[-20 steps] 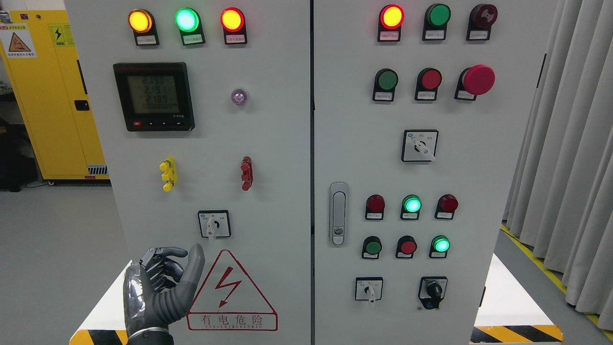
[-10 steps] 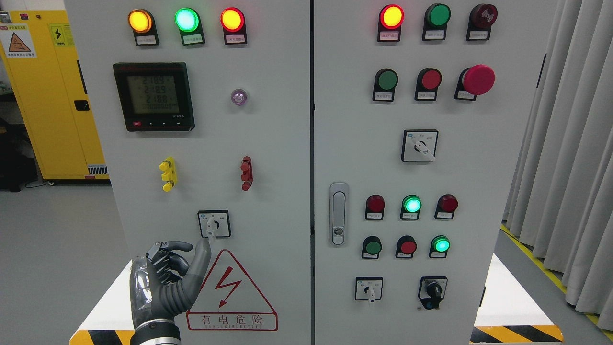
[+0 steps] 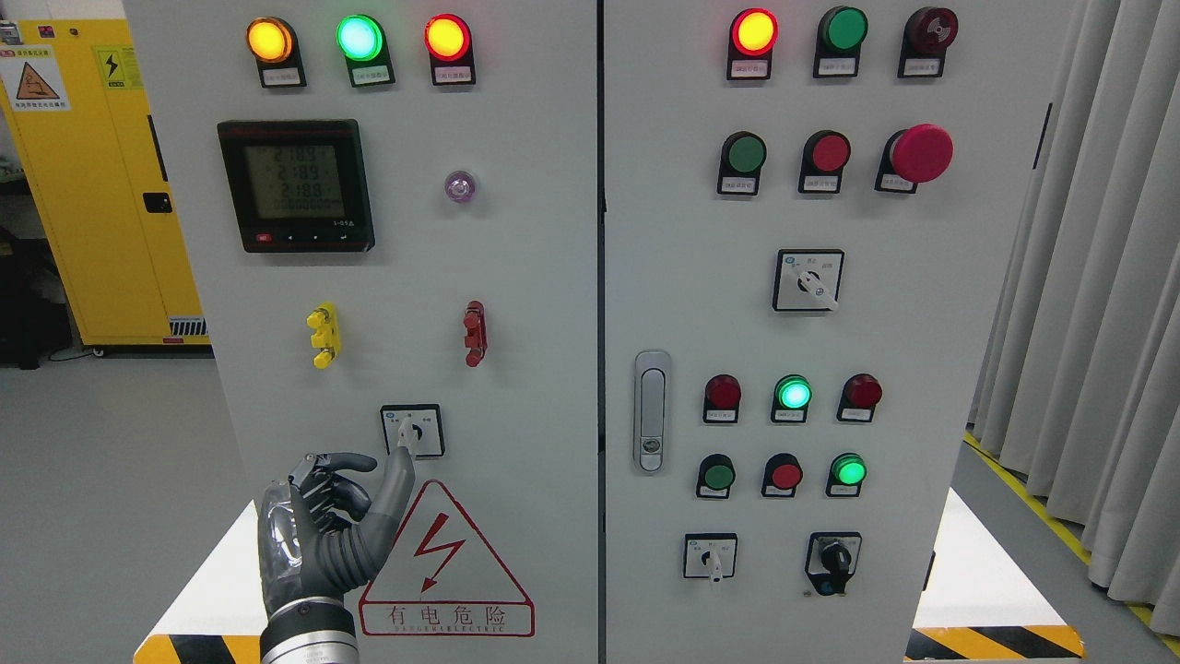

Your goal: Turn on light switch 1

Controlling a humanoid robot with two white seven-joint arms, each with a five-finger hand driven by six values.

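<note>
The left hand (image 3: 323, 535) rises from the bottom edge, left of the middle, in front of the lower part of the left cabinet door (image 3: 516, 277). Its thumb is stretched up and to the right, the tip touching the lower end of the white handle of the rotary switch (image 3: 412, 431); the other fingers (image 3: 336, 470) are curled in toward the palm and hold nothing.

The switch sits low on the left door, in a square black-framed plate just above the red triangular warning sign (image 3: 446, 567). Its handle runs nearly upright — long axis vertical, free end pointing down, perhaps a touch to the left.

Higher on the same door, a yellow lever (image 3: 324, 336) and a red lever (image 3: 475, 333) stand side by side, well apart. Above them is a digital meter (image 3: 297, 185) with a lit screen, and at the top a row of three glowing lamps — amber, green, red.

Behind the cabinet on the left stands a yellow locker (image 3: 101, 184); grey curtains (image 3: 1097, 323) hang on the right.
</note>
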